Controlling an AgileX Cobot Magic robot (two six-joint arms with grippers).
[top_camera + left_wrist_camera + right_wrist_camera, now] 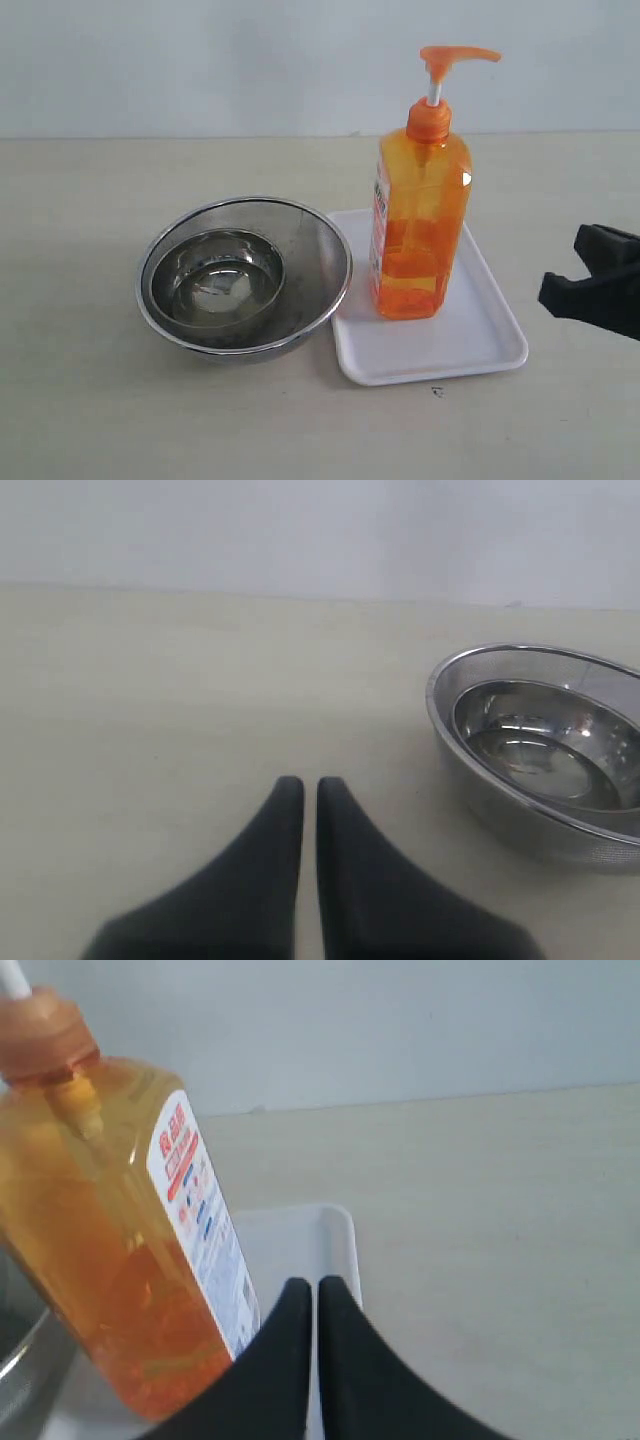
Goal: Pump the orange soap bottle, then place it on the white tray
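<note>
Bottle [420, 230]: one; upright on the tray's left half, free of both grippers; translucent orange plastic, flat-sided, orange pump head on a white stem.
Labels [200, 1220]: two; white with red print, too blurred to read.
Right gripper [308, 1290]: black fingers pressed together, holding nothing; near the tray's right side, apart from the bottle.
Left gripper [310, 785]: black fingers clenched together, empty; over bare table, bowls nearby.
Tray [480, 345]: one; white, shallow, rectangular, rounded corners, low rim.
Bowls: two; round shiny metal, small bowl [215, 280] nested in mesh-walled large bowl [325, 245]; just left of the tray.
Table [100, 420]: pale beige, matte.
Wall [200, 60]: plain, pale.
</note>
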